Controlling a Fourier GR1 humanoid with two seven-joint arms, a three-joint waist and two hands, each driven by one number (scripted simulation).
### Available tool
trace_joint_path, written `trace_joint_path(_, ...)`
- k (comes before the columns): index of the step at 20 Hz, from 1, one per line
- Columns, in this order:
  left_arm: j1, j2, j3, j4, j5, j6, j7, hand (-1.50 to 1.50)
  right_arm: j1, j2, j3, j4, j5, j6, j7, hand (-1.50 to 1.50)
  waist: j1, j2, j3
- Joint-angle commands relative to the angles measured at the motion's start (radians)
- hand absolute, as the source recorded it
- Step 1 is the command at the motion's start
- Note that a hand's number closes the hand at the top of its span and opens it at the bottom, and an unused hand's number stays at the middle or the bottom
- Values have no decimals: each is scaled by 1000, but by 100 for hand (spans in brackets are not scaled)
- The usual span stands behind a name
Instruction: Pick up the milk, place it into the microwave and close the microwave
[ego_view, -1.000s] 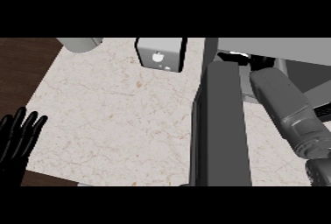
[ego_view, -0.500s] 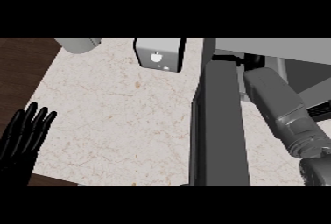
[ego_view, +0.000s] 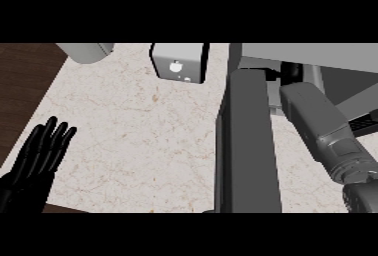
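Reaching past the open microwave door (ego_view: 247, 145), the right arm was probably placing the milk (ego_view: 179, 61) inside; its robot hand was partly hidden. Left robot hand (ego_view: 40, 155) moved right, flat-fingered, lower left.

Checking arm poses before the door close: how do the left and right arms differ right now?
The left hand shows whole at the lower left, black fingers straight and open over the pale speckled stone counter. The right arm shows its grey forearm, reaching toward the microwave behind the dark grey open microwave door; its black hand is partly hidden. Neither visibly holds anything.
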Motion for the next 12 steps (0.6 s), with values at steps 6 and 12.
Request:
trace_joint_path(6,42,-36,-63,-11,-36,4,-6,-150,48,-20,-23,-8,-20,60,-41,-150,-11,-15,0)
trace_joint_path(12,-5,-37,-102,11,-63,59,-4,-150,88,-12,-26,-16,-24,159,-99,-150,-44,-20,0)
